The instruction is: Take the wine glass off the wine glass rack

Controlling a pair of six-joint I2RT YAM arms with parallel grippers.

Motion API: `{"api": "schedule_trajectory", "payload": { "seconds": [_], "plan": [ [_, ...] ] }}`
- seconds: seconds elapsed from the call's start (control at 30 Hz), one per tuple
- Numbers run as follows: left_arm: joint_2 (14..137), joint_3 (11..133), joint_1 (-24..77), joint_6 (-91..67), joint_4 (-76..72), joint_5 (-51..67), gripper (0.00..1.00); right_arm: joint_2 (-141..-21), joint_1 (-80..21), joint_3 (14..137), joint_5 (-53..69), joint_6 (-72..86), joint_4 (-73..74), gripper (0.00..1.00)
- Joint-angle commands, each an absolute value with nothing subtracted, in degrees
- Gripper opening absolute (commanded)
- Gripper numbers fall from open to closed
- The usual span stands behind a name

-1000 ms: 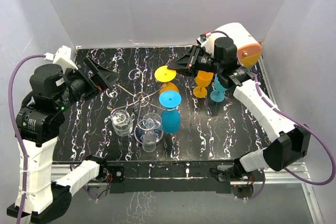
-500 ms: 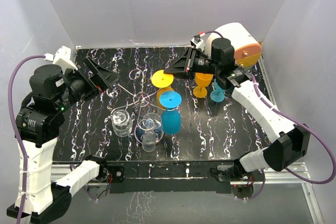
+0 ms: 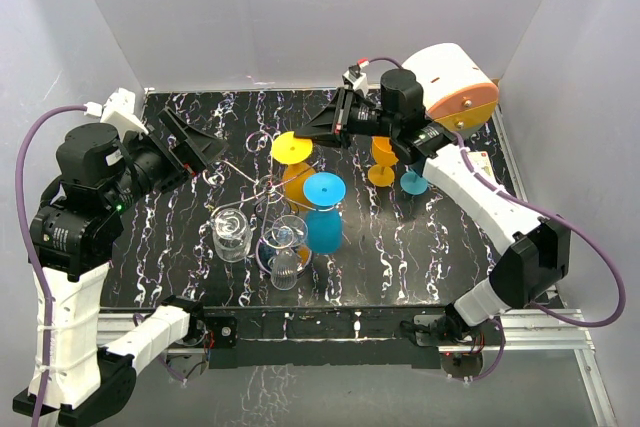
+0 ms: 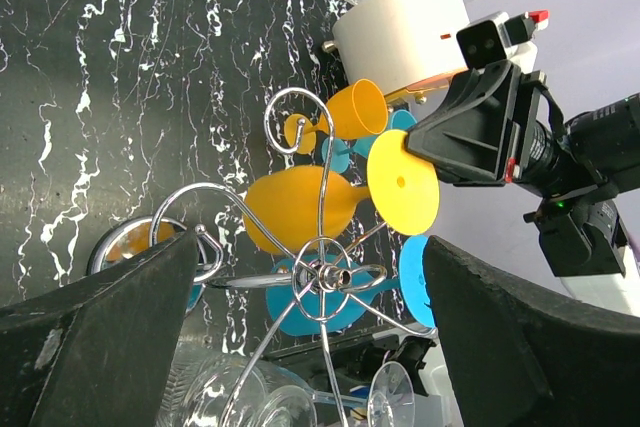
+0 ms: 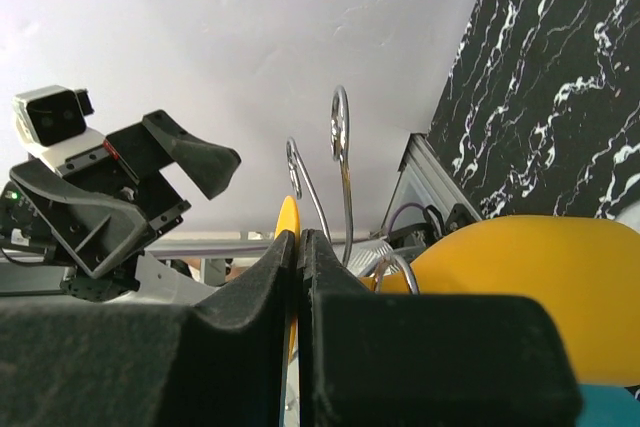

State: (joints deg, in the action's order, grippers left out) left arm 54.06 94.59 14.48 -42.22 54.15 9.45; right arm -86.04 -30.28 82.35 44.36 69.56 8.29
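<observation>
Centre frame: right gripper [image 3: 322, 129] jaws clamped on the orange wine glass [image 3: 296, 185] foot, at the wine glass rack [image 3: 269, 186]; left gripper [image 3: 196, 157], centre left, jaws spread wide.

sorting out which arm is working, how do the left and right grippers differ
The left gripper is open wide; the right gripper is shut on the foot of the yellow glass. The left holds nothing beside the rack; the right reaches in from the opposite side. Both point toward the rack.
</observation>
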Motion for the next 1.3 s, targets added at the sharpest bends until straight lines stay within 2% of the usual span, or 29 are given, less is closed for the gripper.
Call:
{"api": "schedule_trajectory", "payload": {
  "seconds": [0.0,0.37,0.77,1.0,1.27],
  "plan": [
    [53.85,95.21,14.72,-41.66,54.57,9.48,0.93,-87.21,-30.41,86.98,42.33,70.85,1.83,0.00],
    [55.71,97.46,14.71,-41.44,53.49,10.11,0.93,-90.18,-28.38,89.47,35.51,73.63,-2.59,0.00],
    [64.48,96.25,14.73,-51.04,31.94,28.19,0.92,-93.14,-25.65,96.46,39.71,76.32,-11.39,0.00],
    [67.87,92.82,14.73,-60.60,17.52,35.38,0.80,-93.56,-28.66,100.25,38.91,75.23,-13.34,0.00],
    [66.25,86.66,14.76,-68.22,7.23,38.35,0.55,-93.34,-31.67,101.53,36.95,73.40,-12.71,0.00]
  ]
}}
